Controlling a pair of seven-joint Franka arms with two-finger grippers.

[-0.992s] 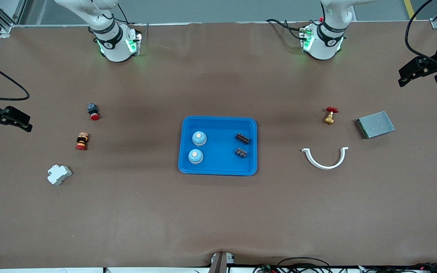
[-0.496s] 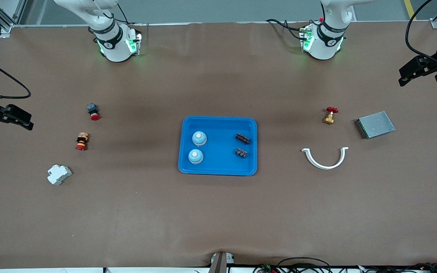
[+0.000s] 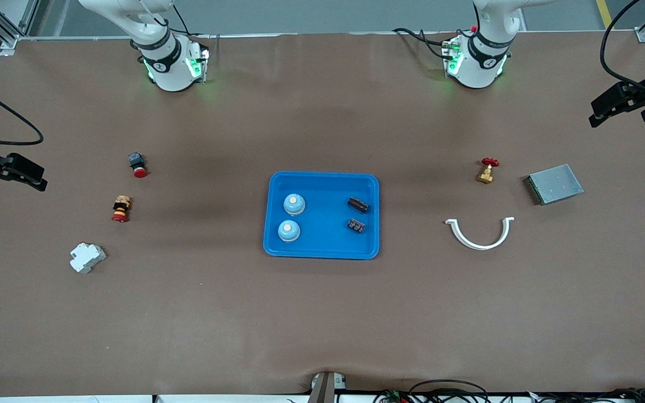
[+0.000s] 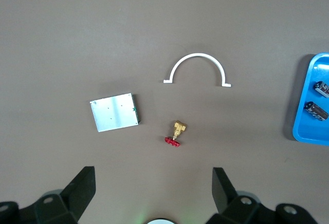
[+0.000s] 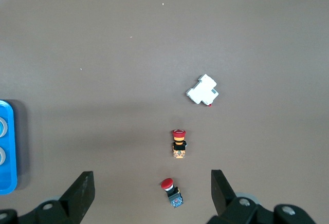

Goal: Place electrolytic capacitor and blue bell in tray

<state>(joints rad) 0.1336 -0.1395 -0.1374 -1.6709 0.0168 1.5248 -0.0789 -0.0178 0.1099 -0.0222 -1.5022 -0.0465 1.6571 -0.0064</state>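
Tray point(image 4: 311, 100) — cut by the left wrist view's edge, part of one end showing; likewise cut in the right wrist view. Two blue bells point(image 5: 2, 142) — slivers only there. Two dark parts point(image 3: 357, 215) in tray — markings too small to read.

Even, bright overhead light falls on the brown table point(image 3: 322, 313), giving no glare or hard highlights. Shadows are soft and diffuse: broad dark smudges spread across the middle of the front view, above and beside the tray point(image 3: 322, 249), and a faint dark band lies at mid-left of the right wrist view. Small objects cast only thin, short shadows. Green indicator lights glow at the arm bases near the top of the front view. All three views are sharp, with slight darkening toward the corners of the wrist views.
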